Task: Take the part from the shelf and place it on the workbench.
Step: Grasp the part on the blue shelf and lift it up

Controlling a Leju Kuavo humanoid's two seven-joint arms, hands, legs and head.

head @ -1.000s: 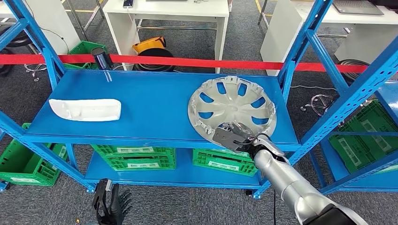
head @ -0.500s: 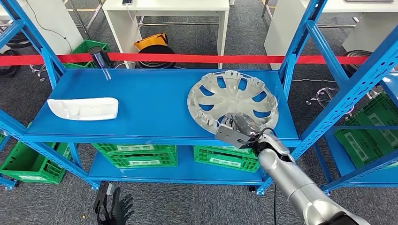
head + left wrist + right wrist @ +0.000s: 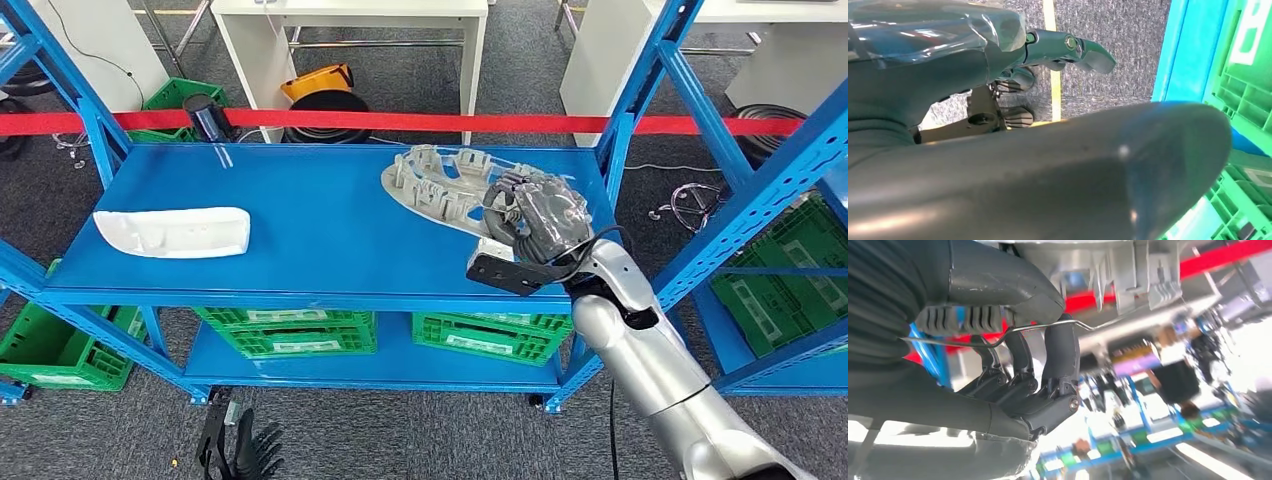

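Up at the right end of the blue shelf (image 3: 300,230), the right hand (image 3: 535,222) grips the silver wheel cover (image 3: 440,185) by its near right rim, fingers curled around the edge. That side of the cover is lifted, so the part tilts steeply, its ribbed underside turned toward the camera, while its far left edge sits low over the shelf surface near the back edge; whether it touches there I cannot tell. From the right wrist view, the dark fingers (image 3: 1060,352) wrap against the cover's pale rim (image 3: 1128,275), with a thin wire ring crossing them. Toward the left end of the same shelf, near the front edge, lies a white moulded part (image 3: 172,232), well apart from the cover. Below the shelf, green crates (image 3: 290,335) stand on the lower level. Low by the floor, the left hand (image 3: 240,455) hangs with its fingers spread and nothing in them.
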